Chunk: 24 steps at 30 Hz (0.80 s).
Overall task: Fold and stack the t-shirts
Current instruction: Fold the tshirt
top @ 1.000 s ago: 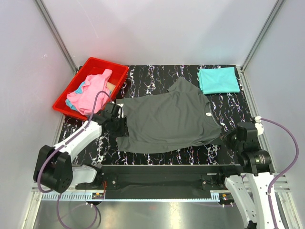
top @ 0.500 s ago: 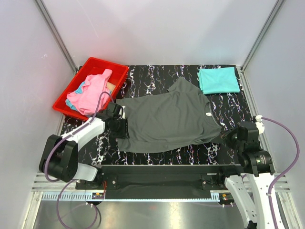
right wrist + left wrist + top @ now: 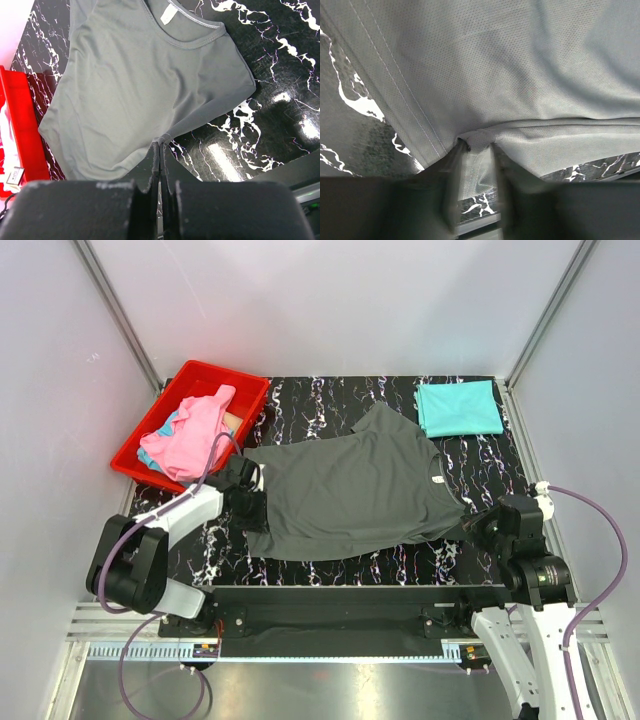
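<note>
A dark charcoal grey t-shirt (image 3: 350, 492) lies spread on the black marble table (image 3: 330, 400), its neck to the right. My left gripper (image 3: 249, 497) is at its left hem. In the left wrist view the gripper (image 3: 477, 148) is closed on a bunched fold of the hem (image 3: 480, 137). My right gripper (image 3: 477, 524) is shut on the edge of the near right sleeve, which shows pinched at the tips (image 3: 161, 144) in the right wrist view. A teal t-shirt (image 3: 458, 407) lies folded at the back right. A pink t-shirt (image 3: 195, 432) lies over a light blue one (image 3: 150, 455) in the bin.
A red plastic bin (image 3: 232, 383) stands at the back left corner, close to my left arm. White walls with metal posts close in the table on three sides. The table's near edge runs just in front of both grippers.
My left arm has swung its elbow down and left, and its gripper has moved slightly down at the hem. The right arm and the shirt's right side have not moved.
</note>
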Motion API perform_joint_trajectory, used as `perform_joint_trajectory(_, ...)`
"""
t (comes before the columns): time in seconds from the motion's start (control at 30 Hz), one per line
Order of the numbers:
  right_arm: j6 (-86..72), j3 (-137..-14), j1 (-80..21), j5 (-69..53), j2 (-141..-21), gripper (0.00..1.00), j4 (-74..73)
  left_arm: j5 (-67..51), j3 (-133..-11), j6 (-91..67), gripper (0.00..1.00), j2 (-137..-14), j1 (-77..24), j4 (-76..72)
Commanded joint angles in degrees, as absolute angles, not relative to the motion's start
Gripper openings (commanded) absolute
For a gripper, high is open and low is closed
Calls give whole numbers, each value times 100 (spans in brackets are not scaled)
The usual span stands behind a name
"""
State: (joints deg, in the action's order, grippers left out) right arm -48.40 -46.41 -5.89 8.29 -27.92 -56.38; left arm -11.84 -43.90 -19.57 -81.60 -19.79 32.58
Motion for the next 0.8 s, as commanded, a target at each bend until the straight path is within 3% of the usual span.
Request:
perform_joint_trajectory(0.0,-4790,-4799,-571,835,-2760,0,-5414,-1275,-4597,-1837,21,-8068,-1951,3023)
perform_joint_trajectory(0.1,-4755,-4930,-571,1010,-2821,0,-5571,-1082,-4737,-1889,0,-7928,-1951,3321)
perform_joint_trajectory(0.43,-4843,-5536,-571,1907,-3111,0,-6345,-430,-4842,-2531,0,-6259,-1951,4482)
perform_joint_trajectory(0.77,-5036,-5555,-571,1530,-2839,0,-6934,-308,-4500,-3348,0,-4845,-1951,4939)
